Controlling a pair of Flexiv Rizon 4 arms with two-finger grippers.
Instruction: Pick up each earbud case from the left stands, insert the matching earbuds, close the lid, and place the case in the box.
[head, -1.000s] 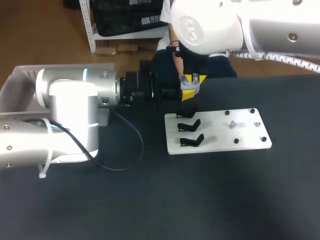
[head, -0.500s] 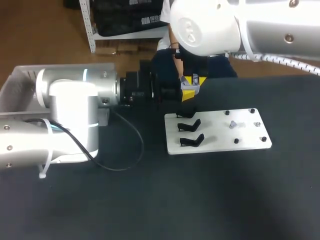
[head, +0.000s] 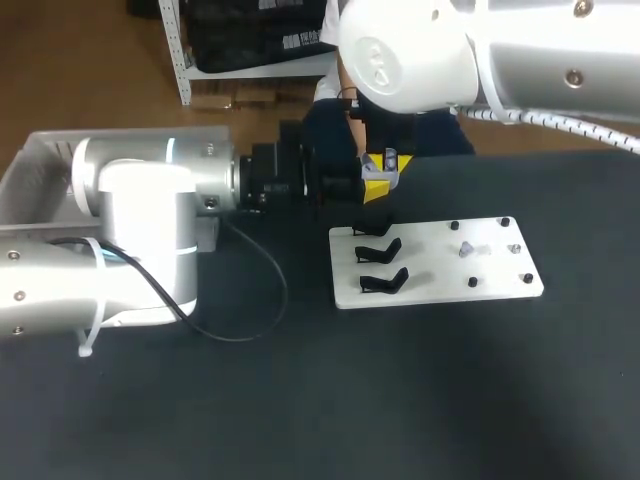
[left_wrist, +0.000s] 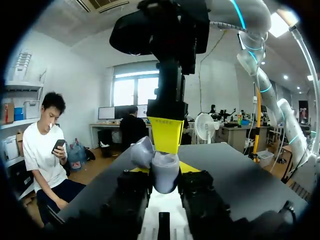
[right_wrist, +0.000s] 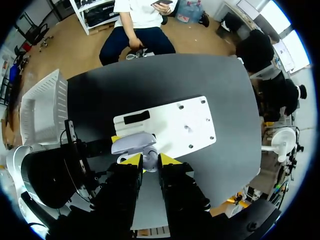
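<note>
- Surface (head: 420, 400): black, carrying the board and the box.
- Left arm (head: 140, 230): reached in level from its side. The left gripper (head: 352, 187) met the case above the board's far edge. It gripped the case.
- Box (head: 30, 165): pale, well apart from the board, beside the left arm. No case could be made out in the part on view, so no placing was judged complete.
- Board (head: 430, 285): white, flat on the surface.
- Right gripper (right_wrist: 150, 160): came down from above and was clenched on an earbud, at the open case.
- Stands (head: 383, 281): three, black, on the board's left end. None carried a case, so the pick-up was judged done for this one.
- Earbud case (left_wrist: 165, 175): grey, lid open, held in the air by the left gripper.
- Earbuds (head: 467, 248): small and pale, one in the right gripper, the others on the board's right half, not yet inserted. Inserting, closing the lid and boxing were judged outstanding.
</note>
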